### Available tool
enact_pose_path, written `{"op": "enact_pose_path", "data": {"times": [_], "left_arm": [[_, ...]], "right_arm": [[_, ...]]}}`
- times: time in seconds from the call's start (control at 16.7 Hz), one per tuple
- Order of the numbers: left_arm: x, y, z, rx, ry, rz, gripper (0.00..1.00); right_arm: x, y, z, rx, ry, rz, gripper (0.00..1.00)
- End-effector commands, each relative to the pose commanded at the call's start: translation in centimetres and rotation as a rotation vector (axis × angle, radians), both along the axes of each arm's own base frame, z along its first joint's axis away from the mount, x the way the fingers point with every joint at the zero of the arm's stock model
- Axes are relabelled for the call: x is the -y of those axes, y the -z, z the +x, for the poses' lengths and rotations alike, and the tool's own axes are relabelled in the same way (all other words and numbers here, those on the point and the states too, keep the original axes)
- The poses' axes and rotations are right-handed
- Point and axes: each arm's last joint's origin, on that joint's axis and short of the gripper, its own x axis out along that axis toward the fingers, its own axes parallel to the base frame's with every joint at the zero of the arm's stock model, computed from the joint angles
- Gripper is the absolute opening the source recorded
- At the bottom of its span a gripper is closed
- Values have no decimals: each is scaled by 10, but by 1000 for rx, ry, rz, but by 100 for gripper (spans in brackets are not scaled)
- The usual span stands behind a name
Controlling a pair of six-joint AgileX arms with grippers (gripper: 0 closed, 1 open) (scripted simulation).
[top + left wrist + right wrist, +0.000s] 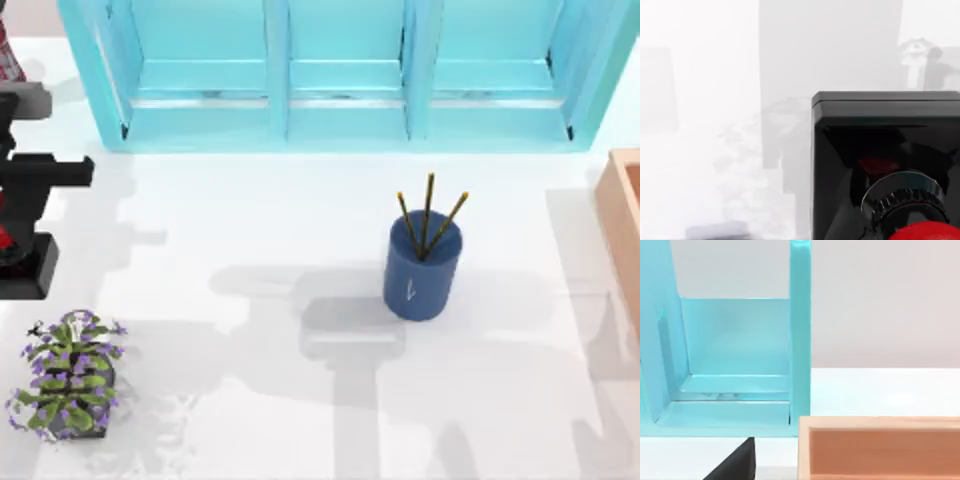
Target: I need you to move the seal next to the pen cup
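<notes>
Top view. Pen cup (pixel 423 268) stands upright on the white table (pixel 250 250), a little right of centre in the frame. It is dark blue with a small white mark on its side, and three thin dark-and-yellow pencils (pixel 427 215) fan out of its mouth.

The cup stands alone, with bare table all round it. A light blue shelf unit (pixel 340 75) runs across the top of the frame, well behind the cup.

A wooden box (pixel 624 225) is cut off by the right edge. A potted plant (pixel 68 378) with purple flowers sits in the lower left corner.

Left arm (pixel 40 175) is at the far left edge, upper-middle of the frame, showing black blocks with bits of red. It is well apart from the cup.

Left wrist view. Seal (pixel 885 150) is very close to the camera, in the lower right of the frame. Its black square base sits uppermost, a dark ribbed collar (pixel 905 197) comes below that, and the glossy red knob pokes in at the bottom edge.

White table lies behind it. The seal is with the left arm — far from the pen cup. Whether the left pincer is clamped on it, apart or together, I cannot tell.

Right wrist view. The end bay of the blue shelf sits at the left, the wooden box along the lower right, and pale wall lies beyond. A dark wedge (pixel 737 465) shows at the bottom edge, and I cannot tell what it is.

Right arm is off toward the table's right side — pincer state cannot be told.
</notes>
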Motion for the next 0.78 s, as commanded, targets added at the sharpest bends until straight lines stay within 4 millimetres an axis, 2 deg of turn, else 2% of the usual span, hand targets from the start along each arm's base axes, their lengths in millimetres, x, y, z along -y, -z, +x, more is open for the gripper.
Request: {"op": "enact_pose_path", "data": {"times": [0.12, 0.24, 0.6, 0.78], "left_arm": [[20, -22, -8, 10, 0, 0, 0], [30, -34, -14, 22, 0, -1, 0], [32, -33, -11, 15, -3, 0, 0], [51, -35, 3, -6, -6, 8, 0]], "right_arm": [[0, 0, 0, 0, 0, 0, 100], [0, 0, 0, 0, 0, 0, 100], [0, 0, 0, 0, 0, 0, 100], [0, 0, 0, 0, 0, 0, 100]]}}
